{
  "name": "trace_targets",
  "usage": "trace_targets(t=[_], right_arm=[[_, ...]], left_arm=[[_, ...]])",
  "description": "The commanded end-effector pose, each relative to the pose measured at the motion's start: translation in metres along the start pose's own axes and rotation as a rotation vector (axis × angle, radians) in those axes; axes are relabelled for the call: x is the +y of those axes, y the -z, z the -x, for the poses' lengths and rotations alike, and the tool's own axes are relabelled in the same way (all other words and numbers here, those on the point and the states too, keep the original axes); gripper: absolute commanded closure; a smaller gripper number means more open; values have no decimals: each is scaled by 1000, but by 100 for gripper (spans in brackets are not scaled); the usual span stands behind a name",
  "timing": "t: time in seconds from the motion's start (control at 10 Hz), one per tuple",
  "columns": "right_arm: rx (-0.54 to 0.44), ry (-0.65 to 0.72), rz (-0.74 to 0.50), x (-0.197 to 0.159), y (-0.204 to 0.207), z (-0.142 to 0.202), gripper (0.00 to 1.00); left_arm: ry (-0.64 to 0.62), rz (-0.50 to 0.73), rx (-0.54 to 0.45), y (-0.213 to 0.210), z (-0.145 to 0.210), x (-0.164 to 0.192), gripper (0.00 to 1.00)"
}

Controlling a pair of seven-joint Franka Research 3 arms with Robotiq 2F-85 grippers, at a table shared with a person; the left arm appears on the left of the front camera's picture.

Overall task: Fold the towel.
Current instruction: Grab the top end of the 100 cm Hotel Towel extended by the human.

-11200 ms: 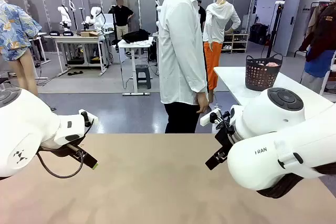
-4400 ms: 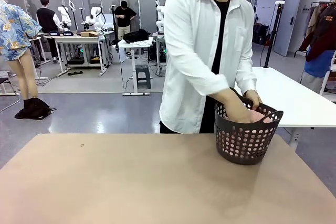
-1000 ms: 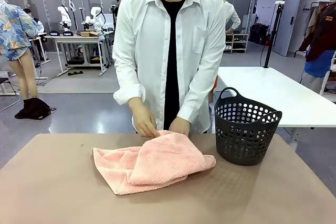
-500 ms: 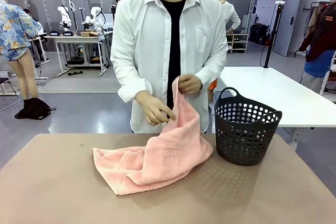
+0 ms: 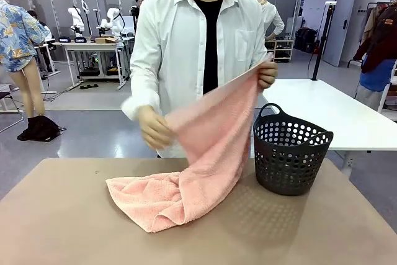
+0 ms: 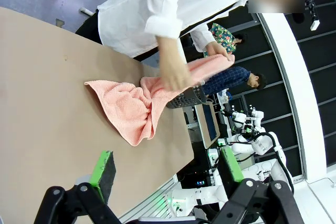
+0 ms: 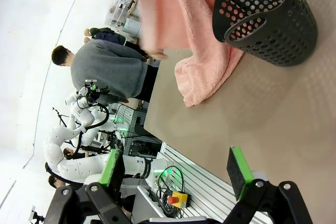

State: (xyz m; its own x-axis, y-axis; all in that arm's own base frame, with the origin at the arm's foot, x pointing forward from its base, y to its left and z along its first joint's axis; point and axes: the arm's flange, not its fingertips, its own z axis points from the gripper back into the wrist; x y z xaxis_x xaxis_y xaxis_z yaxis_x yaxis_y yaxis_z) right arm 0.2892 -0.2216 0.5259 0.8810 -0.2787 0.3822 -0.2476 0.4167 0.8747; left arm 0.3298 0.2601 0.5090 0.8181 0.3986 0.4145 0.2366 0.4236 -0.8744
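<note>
Left claw (image 6: 167, 166) and right claw (image 7: 176, 166) are both hanging released, jaws wide, grasping nothing, well back from the basket (image 5: 291, 159), while the towel (image 5: 205, 153) is lying half bunched on the table (image 5: 74, 234) just beside the basket and a person's hand (image 5: 268, 74) is lifting one corner above the basket. Hanging cloth is, I think, risking to catch the basket's rim and drag it, since it is falling so near its side. A claw reaching in now is also risking to pinch a bunched double layer or to meet the person's other hand (image 5: 154, 130).
</note>
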Motion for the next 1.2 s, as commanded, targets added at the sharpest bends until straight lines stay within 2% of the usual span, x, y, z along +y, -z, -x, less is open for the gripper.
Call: trace_targets(t=[0.0,1.1], right_arm=[[-4,-8,-14,1,0,-1,0],[-4,-8,-14,1,0,-1,0]], left_arm=[[-7,15,-1,0,-1,-1,0],[-7,15,-1,0,-1,-1,0]])
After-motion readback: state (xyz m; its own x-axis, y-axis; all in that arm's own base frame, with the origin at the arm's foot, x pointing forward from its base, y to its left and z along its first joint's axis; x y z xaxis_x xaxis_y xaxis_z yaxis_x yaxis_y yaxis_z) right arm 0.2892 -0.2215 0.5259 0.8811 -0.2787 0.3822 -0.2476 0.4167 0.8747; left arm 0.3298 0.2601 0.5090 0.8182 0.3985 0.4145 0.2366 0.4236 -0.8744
